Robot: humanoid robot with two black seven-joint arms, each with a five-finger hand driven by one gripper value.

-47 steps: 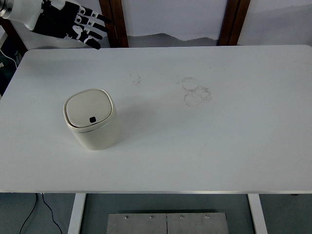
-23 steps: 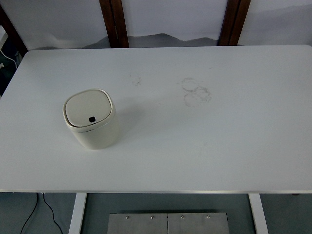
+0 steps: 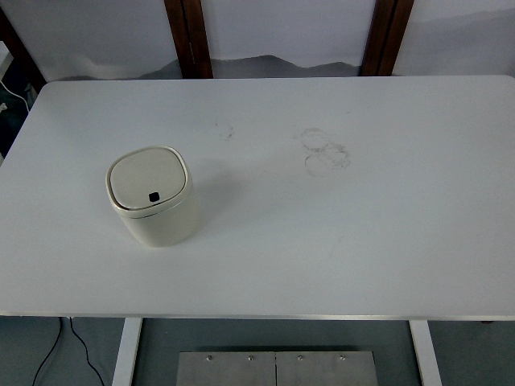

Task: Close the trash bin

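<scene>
Head view, from where I stand: a small cream trash bin (image 3: 153, 199) sits upright on the left half of the white surface (image 3: 386, 233), nearer the front edge than the back. It is squarish with rounded corners, and its lid (image 3: 147, 178) lies flat and flush in the rim, shut. A little black button (image 3: 153, 196) marks the lid's near edge. Faint ring stains (image 3: 324, 149) smudge the surface well apart to the right, past the middle. Neither hand shows anywhere, so whether their fingers are spread or curled I cannot tell. Two dark wooden posts (image 3: 187, 36) stand behind the far edge.
</scene>
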